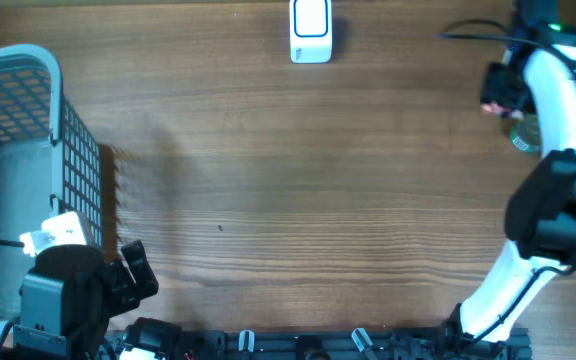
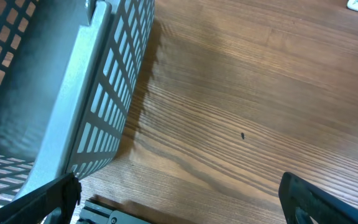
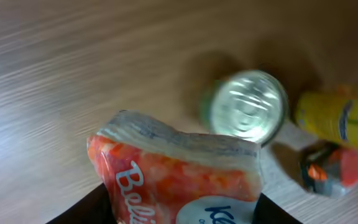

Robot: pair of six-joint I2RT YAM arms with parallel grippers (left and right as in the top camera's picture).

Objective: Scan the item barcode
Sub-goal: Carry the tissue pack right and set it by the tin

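Observation:
The item is a red-and-white plastic packet (image 3: 179, 174) with white lettering, and it fills the lower middle of the right wrist view. My right gripper (image 3: 182, 211) is opening around it, with a black finger at each side. No barcode shows on the face I see. From overhead, the right gripper (image 1: 498, 92) is at the far right back of the table. The white scanner (image 1: 311, 32) stands at the back centre. My left gripper (image 2: 179, 199) hangs open over bare wood beside the basket, holding nothing.
A grey mesh basket (image 1: 58, 90) takes up the left side, its wall (image 2: 86, 93) close to the left gripper. Beneath the right gripper stand a silver-topped can (image 3: 247, 107), a yellow container (image 3: 340, 118) and a small dark-and-red object (image 3: 337, 169).

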